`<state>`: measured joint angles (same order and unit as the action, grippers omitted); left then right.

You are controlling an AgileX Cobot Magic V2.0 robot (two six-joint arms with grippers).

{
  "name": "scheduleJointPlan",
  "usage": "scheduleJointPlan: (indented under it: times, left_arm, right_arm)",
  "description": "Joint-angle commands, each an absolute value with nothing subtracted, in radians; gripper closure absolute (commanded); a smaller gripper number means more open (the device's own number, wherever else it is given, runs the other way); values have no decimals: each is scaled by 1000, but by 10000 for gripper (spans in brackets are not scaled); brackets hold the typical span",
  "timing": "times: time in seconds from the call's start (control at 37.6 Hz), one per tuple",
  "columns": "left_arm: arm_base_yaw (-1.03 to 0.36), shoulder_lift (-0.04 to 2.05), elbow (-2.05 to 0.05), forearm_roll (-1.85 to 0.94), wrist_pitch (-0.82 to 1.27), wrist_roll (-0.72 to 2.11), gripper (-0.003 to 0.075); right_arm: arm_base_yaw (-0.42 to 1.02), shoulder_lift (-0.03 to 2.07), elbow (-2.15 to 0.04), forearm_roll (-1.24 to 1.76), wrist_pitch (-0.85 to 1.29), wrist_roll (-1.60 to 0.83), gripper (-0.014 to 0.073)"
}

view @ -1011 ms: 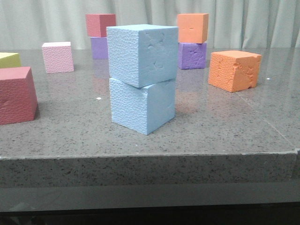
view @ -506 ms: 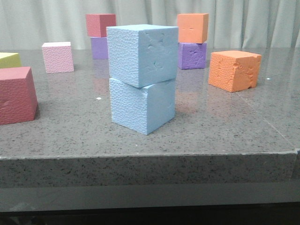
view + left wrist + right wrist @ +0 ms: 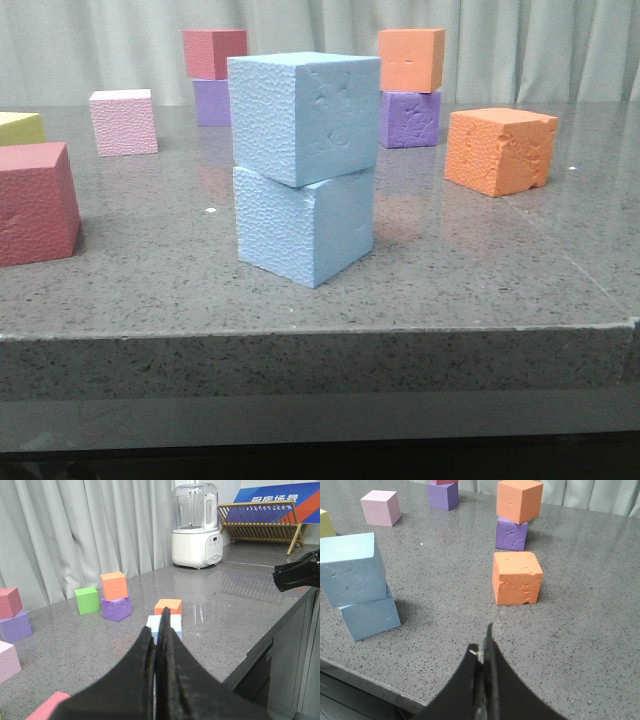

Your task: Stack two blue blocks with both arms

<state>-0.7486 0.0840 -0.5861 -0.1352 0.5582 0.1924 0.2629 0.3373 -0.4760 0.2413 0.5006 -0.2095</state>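
Honestly those two sky-blue pebbled foam cubes (image 3: 305, 165) stacked near the counter's (image 3: 300, 360) front edge look light and squishy, so pinch flat opposite sides gently; left gripper (image 3: 159, 645) and right gripper (image 3: 484, 655) both pressed together, empty.

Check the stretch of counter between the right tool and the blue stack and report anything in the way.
Nothing visible does. Bare counter lies between the right tool and the stacked blue blocks. The lone orange cube sits off to the side.
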Motion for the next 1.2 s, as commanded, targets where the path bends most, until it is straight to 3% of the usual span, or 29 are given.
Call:
scheduleJointPlan:
  times: [0.0,0.13,0.32,0.77,1.17]
  left_arm:
    - [-753,90,-585,-143,479,184,741]
    - [-701,36,-478,-47,389,12,741]
    - [-545,-25,-327,-42,299,0,741]
    - [27,-25,-30,-46,35,0,741]
    - [43,-23,8,-47,20,0,741]
  right_arm:
    - [258,346,-504,253,426,-210,662]
    - [258,346,-504,253,426,-210,662]
    - [258,346,-504,253,426,-210,662]
    - [258,346,-504,253,426,-210,662]
    - [258,346,-504,253,426,-210,662]
